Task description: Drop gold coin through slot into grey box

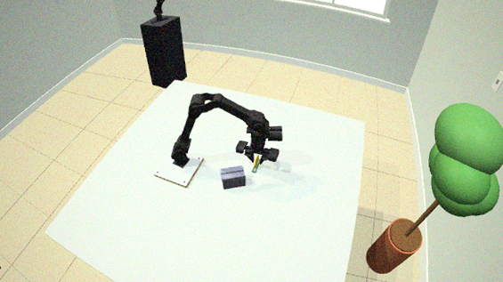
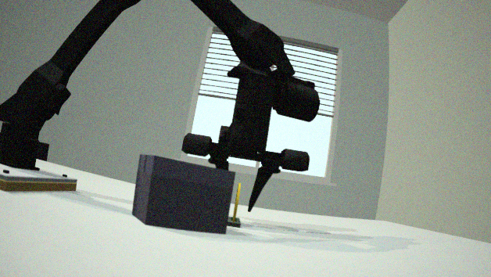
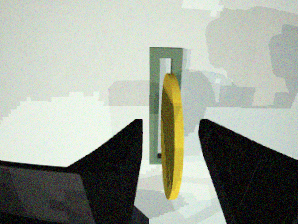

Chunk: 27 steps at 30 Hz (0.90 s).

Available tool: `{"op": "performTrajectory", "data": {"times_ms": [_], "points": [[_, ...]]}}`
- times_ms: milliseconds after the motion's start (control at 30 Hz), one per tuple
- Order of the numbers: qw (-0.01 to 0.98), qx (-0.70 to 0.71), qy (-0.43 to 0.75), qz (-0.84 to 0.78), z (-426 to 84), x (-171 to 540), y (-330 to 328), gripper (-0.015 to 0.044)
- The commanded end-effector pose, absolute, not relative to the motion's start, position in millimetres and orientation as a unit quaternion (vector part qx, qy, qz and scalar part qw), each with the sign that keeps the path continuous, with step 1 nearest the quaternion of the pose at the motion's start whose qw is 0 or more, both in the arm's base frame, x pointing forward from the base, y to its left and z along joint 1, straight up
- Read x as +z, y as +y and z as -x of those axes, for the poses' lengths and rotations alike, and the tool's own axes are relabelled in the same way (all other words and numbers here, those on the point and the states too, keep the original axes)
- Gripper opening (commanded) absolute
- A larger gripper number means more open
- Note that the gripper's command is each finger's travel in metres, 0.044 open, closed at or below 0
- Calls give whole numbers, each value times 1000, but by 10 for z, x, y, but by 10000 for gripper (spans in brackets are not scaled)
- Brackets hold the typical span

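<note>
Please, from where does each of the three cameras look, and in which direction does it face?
Top: high in the room, looking down at the white mat; the whole arm shows, with the box and coin.
Exterior: low near the mat, facing the window; shows the arm base, wrist and one finger beside the coin.
Wrist: on the arm, looking down between both fingers of the open end effector at the coin in its holder.
Shared: all three show the coin; top and exterior show the box.
</note>
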<state>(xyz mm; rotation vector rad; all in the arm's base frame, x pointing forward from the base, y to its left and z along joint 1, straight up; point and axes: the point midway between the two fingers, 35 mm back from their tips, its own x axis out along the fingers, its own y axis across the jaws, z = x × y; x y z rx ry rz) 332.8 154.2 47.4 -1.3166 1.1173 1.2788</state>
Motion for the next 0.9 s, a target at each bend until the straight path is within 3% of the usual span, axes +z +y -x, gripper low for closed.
{"op": "performTrajectory", "data": {"times_ms": [0,133,333,867], "points": [[475,526,457,537,-3311,382,1538,161],[475,526,457,537,-3308,343,1535,161],[475,526,457,537,-3308,343,1535,3],[475,526,457,537,-3318,431,1541,0]]}}
